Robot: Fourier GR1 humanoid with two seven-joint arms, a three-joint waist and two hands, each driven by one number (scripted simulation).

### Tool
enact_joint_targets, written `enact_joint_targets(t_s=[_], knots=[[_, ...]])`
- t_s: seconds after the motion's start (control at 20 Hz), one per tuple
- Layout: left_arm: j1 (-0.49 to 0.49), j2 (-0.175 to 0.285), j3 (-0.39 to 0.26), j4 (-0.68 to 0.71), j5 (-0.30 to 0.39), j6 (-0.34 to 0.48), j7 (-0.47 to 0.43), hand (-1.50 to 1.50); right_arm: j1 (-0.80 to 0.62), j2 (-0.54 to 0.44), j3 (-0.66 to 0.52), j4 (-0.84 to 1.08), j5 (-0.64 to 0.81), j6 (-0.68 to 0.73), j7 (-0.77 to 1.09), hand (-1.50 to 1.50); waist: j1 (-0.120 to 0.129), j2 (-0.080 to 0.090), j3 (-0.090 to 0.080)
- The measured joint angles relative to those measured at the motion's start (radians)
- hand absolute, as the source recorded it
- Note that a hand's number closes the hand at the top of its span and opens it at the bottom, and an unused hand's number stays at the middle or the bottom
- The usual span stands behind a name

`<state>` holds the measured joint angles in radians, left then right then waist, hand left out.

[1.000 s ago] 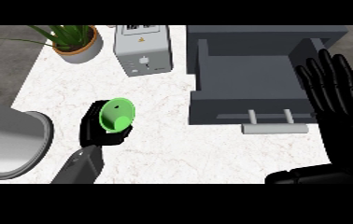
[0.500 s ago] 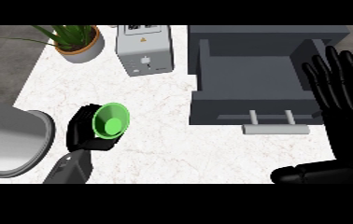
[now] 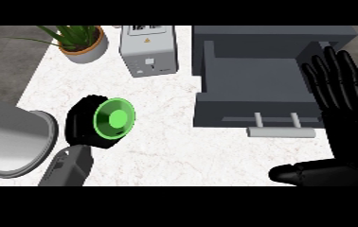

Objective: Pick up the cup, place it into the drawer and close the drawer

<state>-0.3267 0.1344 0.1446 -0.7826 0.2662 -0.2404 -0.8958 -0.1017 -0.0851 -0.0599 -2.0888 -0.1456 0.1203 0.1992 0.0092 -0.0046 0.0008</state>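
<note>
- The green cup (image 3: 114, 119) is in the left hand (image 3: 80, 124). It is at the left side of the tabletop (image 3: 182, 150), and its open top faces up at us.
- The left hand's black fingers (image 3: 89, 103) are curled round the outside of the cup, so they are grasping it. The hand hides most of the cup's side.
- I cannot tell if the cup touches the tabletop or is lifted off it.
- The grey left forearm (image 3: 67, 167) comes in from the bottom edge, just under the cup.
- The grey drawer (image 3: 255, 74) is pulled open at the right side of the tabletop. It is well apart from the cup.
- The drawer's front has a pale bar handle (image 3: 280, 132) that points to the bottom of the view.
- The right hand (image 3: 343, 122) is by the right edge, next to the drawer. Its fingers (image 3: 334, 86) are straight and point up, and they hold nothing. Its thumb (image 3: 304, 172) sticks out to the left, below the drawer's handle.
- A potted plant (image 3: 82, 44) with long green leaves stands at the top left.
- A grey toaster (image 3: 148, 51) stands just beside the plant, between it and the drawer.
- A shiny grey round thing (image 3: 21, 141) sits at the left edge, near the left hand. I cannot tell what it is.
</note>
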Motion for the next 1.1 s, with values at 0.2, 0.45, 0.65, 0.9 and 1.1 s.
enact_joint_targets(t_s=[0.2,0.45,0.65,0.9,1.1], knots=[[0.026,-0.026,-0.056,-0.204,0.009,0.015,0.124,1.50,0.022,0.002,-0.004,-0.014,-0.015,0.007,-0.002,-1.50,0.000,-0.001,0.000],[0.029,-0.073,-0.113,-0.438,0.026,0.082,0.309,1.50,0.030,-0.005,-0.018,-0.009,-0.023,0.015,-0.012,-1.50,-0.002,0.000,0.000],[-0.015,-0.095,-0.134,-0.562,0.037,0.147,0.442,1.50,0.036,-0.004,-0.018,0.014,-0.016,0.027,-0.044,-1.50,-0.006,0.002,0.000],[-0.116,-0.114,-0.155,-0.643,0.015,0.238,0.574,1.50,0.051,0.000,-0.011,0.006,-0.002,0.030,-0.061,-1.50,-0.010,0.003,0.000],[-0.247,-0.122,-0.153,-0.620,-0.017,0.306,0.646,1.50,0.044,-0.004,-0.018,-0.007,-0.011,0.026,-0.040,-1.50,-0.014,0.004,0.000]])
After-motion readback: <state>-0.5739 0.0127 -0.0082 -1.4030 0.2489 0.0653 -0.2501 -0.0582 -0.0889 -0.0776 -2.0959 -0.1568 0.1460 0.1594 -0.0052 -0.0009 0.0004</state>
